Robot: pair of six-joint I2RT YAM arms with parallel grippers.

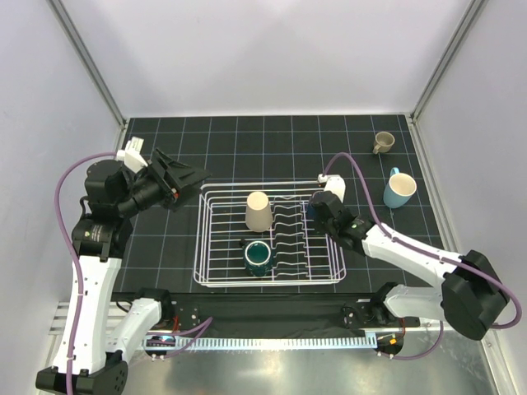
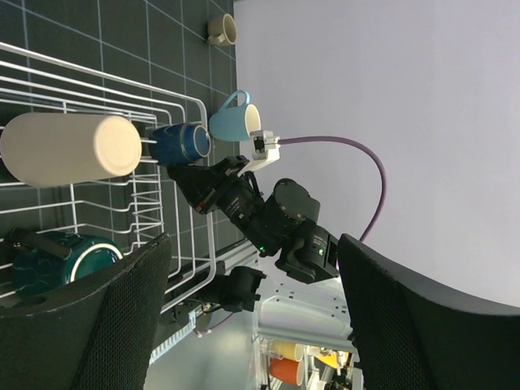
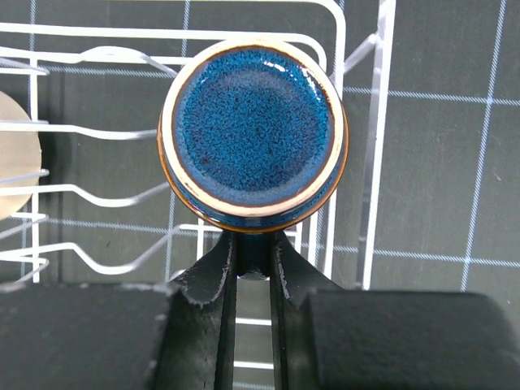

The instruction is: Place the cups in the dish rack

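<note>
The white wire dish rack point(image 1: 200, 247) lies mid-table. Inside it a beige cup point(image 1: 258, 211) stands upside down and a dark teal mug point(image 1: 257, 257) sits near the front. My right gripper point(image 3: 253, 253) is shut on the handle of a dark blue mug point(image 3: 253, 134), held bottom toward the camera over the rack's right end point(image 3: 379, 122). A light blue mug point(image 1: 401, 189) and a small tan mug point(image 1: 384, 142) stand on the mat at the right. My left gripper point(image 1: 185, 177) is open and empty, raised left of the rack.
The black gridded mat point(image 1: 461, 222) ends at the grey walls behind and to both sides. The rack's wavy plate dividers point(image 1: 288, 230) fill its middle-right part. The left wrist view shows the right arm point(image 2: 276, 219) beside the rack's right end.
</note>
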